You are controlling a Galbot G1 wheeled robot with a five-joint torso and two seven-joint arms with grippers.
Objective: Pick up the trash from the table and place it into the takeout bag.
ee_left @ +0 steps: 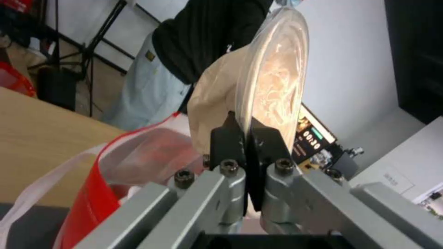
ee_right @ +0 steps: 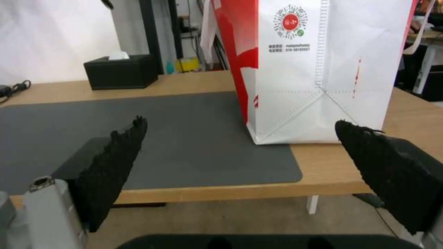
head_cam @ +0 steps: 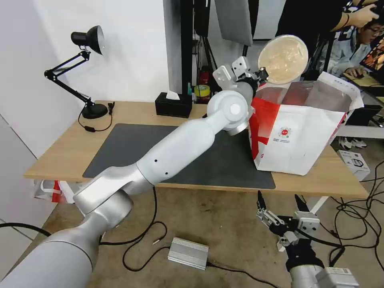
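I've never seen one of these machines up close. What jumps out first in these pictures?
The long silver left arm reaches across the table, its left gripper pinching the rim of a beige paper bowl tipped on edge above the open mouth of the red-and-white takeout bag. The bag stands at the mat's right end. The right gripper hangs open, low in front of the table edge, holding nothing.
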